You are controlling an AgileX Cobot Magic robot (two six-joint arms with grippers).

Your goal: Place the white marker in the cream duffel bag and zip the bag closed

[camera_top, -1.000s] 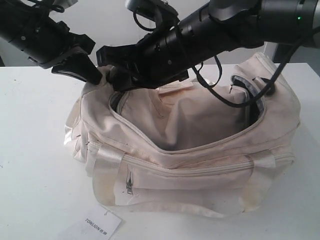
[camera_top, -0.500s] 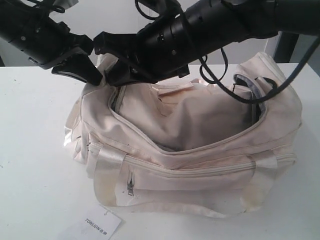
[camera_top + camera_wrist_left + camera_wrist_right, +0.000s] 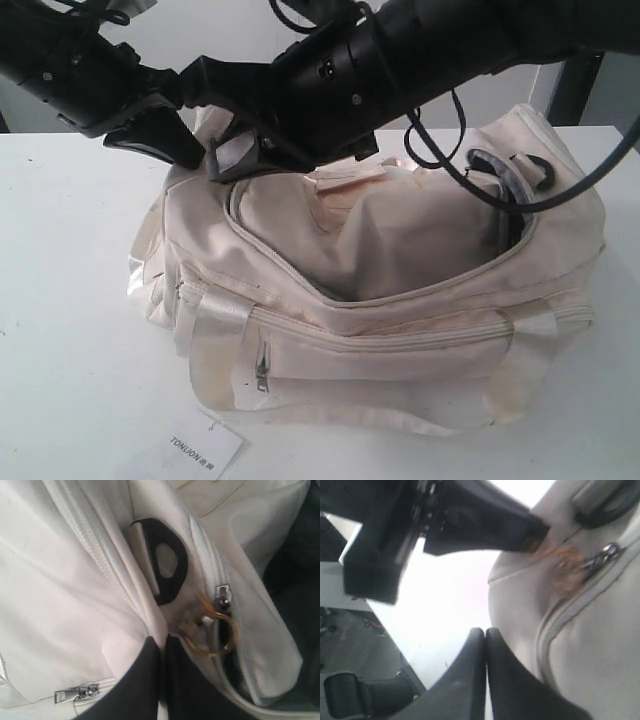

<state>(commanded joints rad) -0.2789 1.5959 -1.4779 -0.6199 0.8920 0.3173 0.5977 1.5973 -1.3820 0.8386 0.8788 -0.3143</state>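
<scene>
The cream duffel bag (image 3: 400, 330) lies on the white table, its curved top zipper open over most of its length. The white marker is hidden. My left gripper (image 3: 195, 155) is at the bag's left end, shut on a fold of its fabric (image 3: 162, 639), beside the black D-ring (image 3: 167, 562) and the top zipper slider (image 3: 223, 594). My right gripper (image 3: 228, 160) reaches across to that same end. It is shut with nothing seen between its fingers (image 3: 485, 631), just off the bag near the slider (image 3: 602, 555).
A white paper tag (image 3: 195, 450) lies on the table (image 3: 60, 300) in front of the bag. The front pocket zip pull (image 3: 260, 375) hangs shut. A black ring and cable (image 3: 500, 165) sit at the bag's right end.
My right gripper has lifted and shifted left at the bag's left end. The dark gap in the opening there has closed up. The left gripper has stayed put.
</scene>
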